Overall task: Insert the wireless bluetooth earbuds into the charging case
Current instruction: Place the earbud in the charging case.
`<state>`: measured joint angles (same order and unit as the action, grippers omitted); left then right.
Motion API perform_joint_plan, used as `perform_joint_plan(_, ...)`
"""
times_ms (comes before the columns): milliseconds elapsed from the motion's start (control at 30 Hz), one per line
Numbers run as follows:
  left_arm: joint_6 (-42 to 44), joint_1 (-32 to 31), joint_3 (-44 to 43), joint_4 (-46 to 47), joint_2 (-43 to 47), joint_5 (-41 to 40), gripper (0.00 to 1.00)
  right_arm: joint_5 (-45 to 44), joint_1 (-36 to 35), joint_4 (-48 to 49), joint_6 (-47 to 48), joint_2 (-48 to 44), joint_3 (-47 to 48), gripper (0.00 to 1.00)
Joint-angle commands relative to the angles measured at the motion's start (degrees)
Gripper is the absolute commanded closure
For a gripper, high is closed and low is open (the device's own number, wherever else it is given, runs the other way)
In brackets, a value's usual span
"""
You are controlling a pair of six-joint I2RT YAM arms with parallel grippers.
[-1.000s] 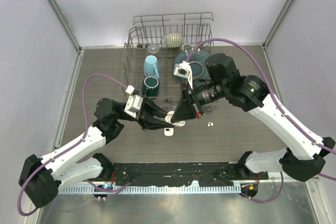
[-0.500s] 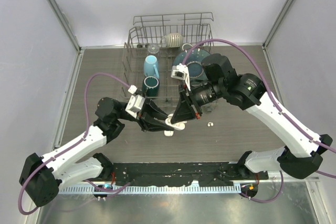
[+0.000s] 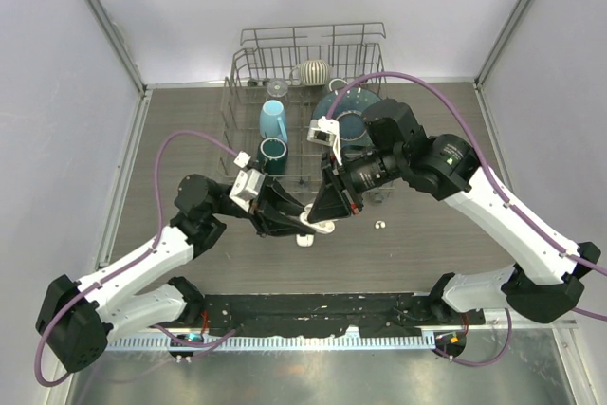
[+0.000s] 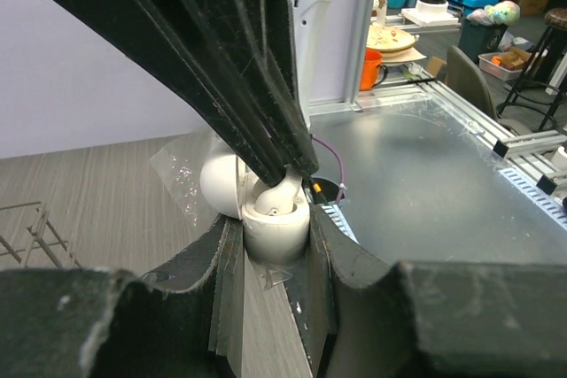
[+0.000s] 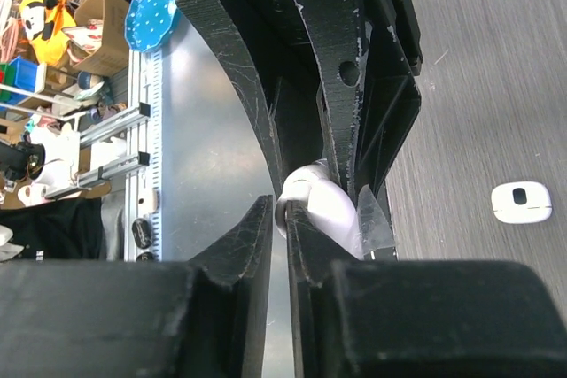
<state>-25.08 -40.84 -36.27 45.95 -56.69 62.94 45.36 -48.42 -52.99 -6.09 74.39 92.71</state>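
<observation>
My left gripper [image 4: 275,221] is shut on the base of a white charging case [image 4: 275,238], held well above the table with its lid [image 4: 218,185] hinged open to the left. One white earbud [image 4: 282,197] sits in the case's well, stem down. My right gripper [image 5: 280,210] points down at the case [image 5: 335,212]; its fingers [image 4: 257,121] rest right on top of the earbud, open only by a narrow slit with nothing between them. In the top view both grippers meet over the case [image 3: 319,225]. A second earbud [image 3: 380,226] lies loose on the table to the right.
Another white case [image 3: 304,240] lies on the table below the grippers, the case [image 5: 521,202] also showing in the right wrist view. A wire dish rack [image 3: 237,78] at the back holds a light blue cup [image 3: 273,120], a teal cup [image 3: 272,154] and a dark bowl [image 3: 353,122].
The right jaws have parted slightly from fully shut. Both arms edged a little down around the case; the left grip is unchanged.
</observation>
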Motion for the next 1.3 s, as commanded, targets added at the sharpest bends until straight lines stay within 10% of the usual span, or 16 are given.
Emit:
perform_joint_plan(0,0.2,-0.3,-2.4,6.4,1.1,-2.0,1.0,-8.0,-0.1,-2.8,1.0,0.3,1.2,0.78)
perform_joint_plan(700,0.8,-0.2,0.0,5.4,2.3,-3.3,1.0,-15.8,-0.1,0.6,-1.5,-2.1,5.4,0.29)
perform_joint_plan(1267,11.5,-0.3,2.7,-6.9,7.4,-16.9,1.0,-18.1,-0.1,8.3,-4.3,-9.1,2.2,0.27)
